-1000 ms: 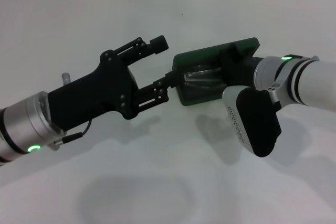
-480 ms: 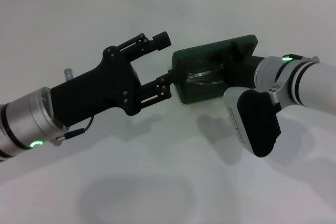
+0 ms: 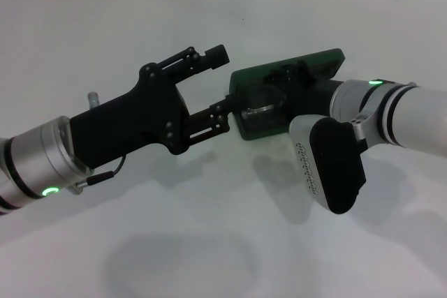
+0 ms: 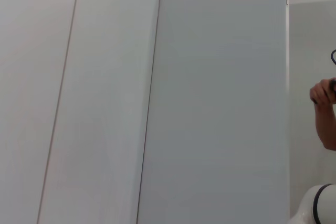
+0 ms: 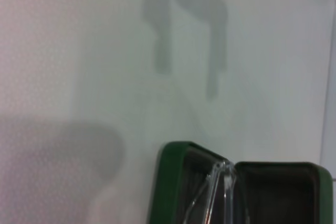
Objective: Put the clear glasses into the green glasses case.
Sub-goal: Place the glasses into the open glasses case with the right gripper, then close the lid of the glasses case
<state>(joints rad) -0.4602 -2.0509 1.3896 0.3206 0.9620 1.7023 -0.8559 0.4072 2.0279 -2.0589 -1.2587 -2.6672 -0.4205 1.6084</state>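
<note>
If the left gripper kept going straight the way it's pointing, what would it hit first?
Probably the white panel ahead: the left gripper is open, pointing about level, high above the glasses case. Depth is unclear.

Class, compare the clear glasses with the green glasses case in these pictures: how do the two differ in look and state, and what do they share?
The clear glasses are transparent and almost colourless; the green glasses case is opaque dark green with a dark lining. The glasses are thin and wiry in outline; the case is a solid rectangular shell with rounded corners. The glasses sit inside; the case stands open around them. Both are held off the table, between the two arms.
</note>
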